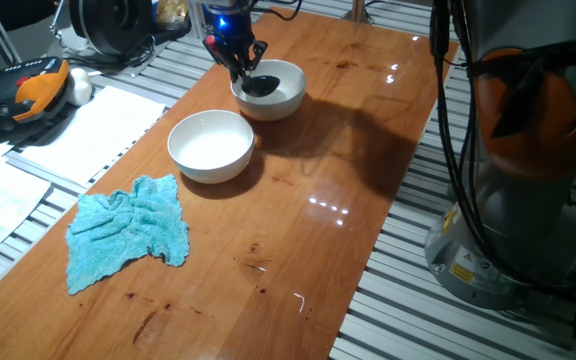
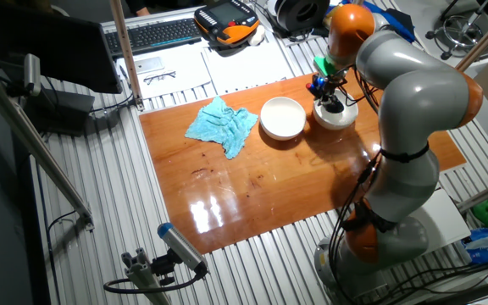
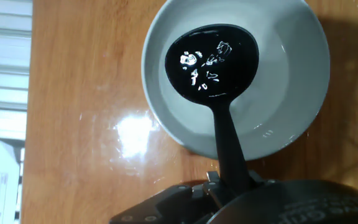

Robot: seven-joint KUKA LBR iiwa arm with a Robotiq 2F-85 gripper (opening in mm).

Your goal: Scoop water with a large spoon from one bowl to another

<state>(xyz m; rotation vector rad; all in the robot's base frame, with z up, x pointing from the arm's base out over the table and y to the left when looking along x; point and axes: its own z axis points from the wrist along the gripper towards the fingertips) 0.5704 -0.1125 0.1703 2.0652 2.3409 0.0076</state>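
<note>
Hand: the hand point(image 1: 236, 55) grips the large spoon's handle; its fingertips show at the handle in the hand view.
Large spoon: the large spoon point(image 3: 212, 62) has its black cup over the far bowl point(image 3: 291, 56); the red tip shows beside the fingers.
Water: glints inside the cup; the water is hard to make out.
Near bowl: the near bowl point(image 1: 211, 145) sits beside the far one.
Cloth: a blue cloth point(image 1: 128, 228) lies on the tabletop point(image 1: 298, 230).

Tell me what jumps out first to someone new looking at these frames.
The gripper holds a black ladle with its cup inside the far white bowl, glints in the cup suggesting liquid. A second white bowl sits just beside it on the wooden table. A crumpled turquoise cloth lies near that second bowl, toward the table's edge.
</note>
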